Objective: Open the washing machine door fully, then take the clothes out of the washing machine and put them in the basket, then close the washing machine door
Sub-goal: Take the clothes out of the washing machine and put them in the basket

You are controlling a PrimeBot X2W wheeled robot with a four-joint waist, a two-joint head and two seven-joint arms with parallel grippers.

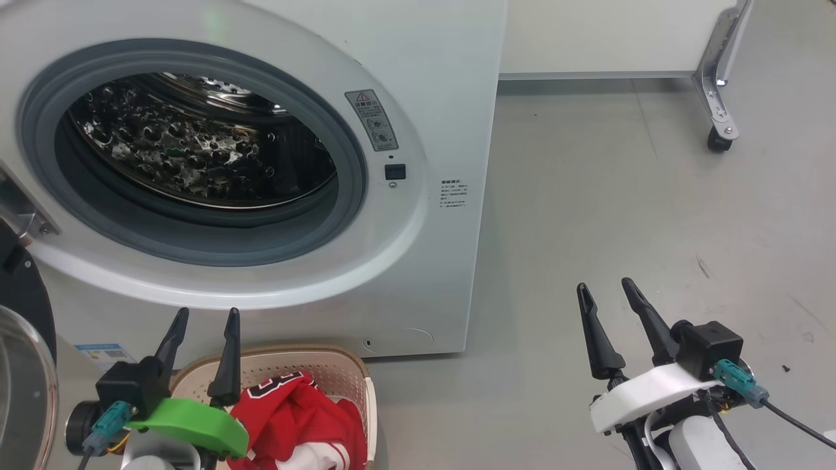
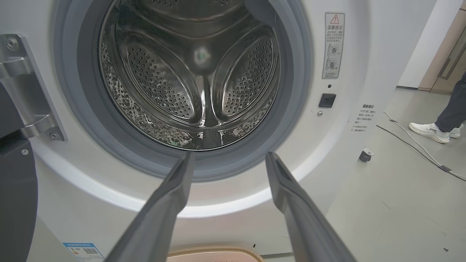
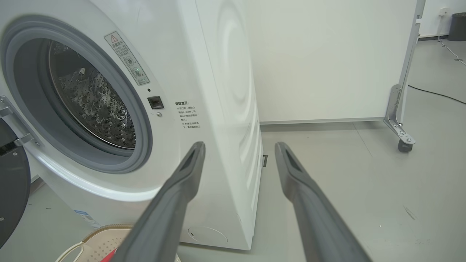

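On the grey floor (image 1: 620, 196), the clothes (image 1: 294, 411) lie in the basket (image 1: 313, 352) before the washing machine (image 1: 450, 98), left gripper (image 1: 208, 313) and right gripper (image 1: 605, 285) both gaping.

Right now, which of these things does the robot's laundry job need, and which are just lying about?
Job: washer, door, clothes, basket.
Lying about: wheeled panel, floor cable, person's shoe.

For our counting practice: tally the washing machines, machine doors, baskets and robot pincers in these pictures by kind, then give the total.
Washing machine: 1
Washing machine door: 1
Basket: 1
Pincers: 2 (left pincer, right pincer)
Total: 5
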